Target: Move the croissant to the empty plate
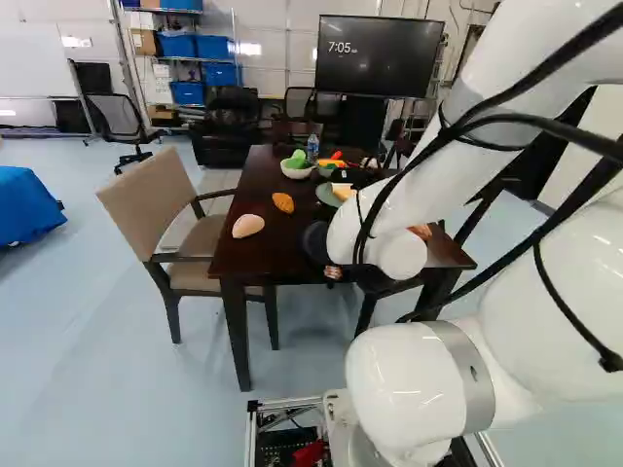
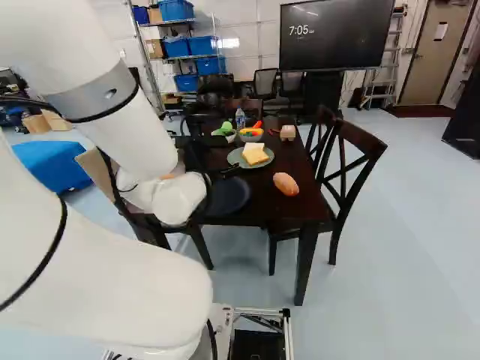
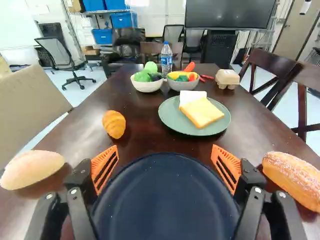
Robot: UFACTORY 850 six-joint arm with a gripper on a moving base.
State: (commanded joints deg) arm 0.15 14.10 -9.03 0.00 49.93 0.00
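Observation:
Black parts of my gripper [image 2: 199, 154] show beside the arm's white end in the right base view. Seen from the wrist, the gripper [image 3: 166, 168] stands wide open, its orange pads apart and nothing gripped. Beneath and between the fingers is the empty dark blue plate [image 3: 166, 202], also visible as a dark round plate [image 2: 227, 196] at the table's near side. The small golden croissant [image 3: 114, 124] lies on the bare table, ahead of the gripper and beyond the plate's rim, nearer the pale roll's side; in the left base view the croissant [image 1: 282, 202] lies beyond that roll.
A pale roll [image 3: 32, 170] and a sugared long bread [image 3: 292, 179] flank the gripper on opposite sides. Farther ahead are a green plate [image 3: 170, 118] with bread slices, two bowls of toy food, a bottle [image 3: 166, 59] and an egg carton [image 3: 227, 78]. Chairs stand around the table.

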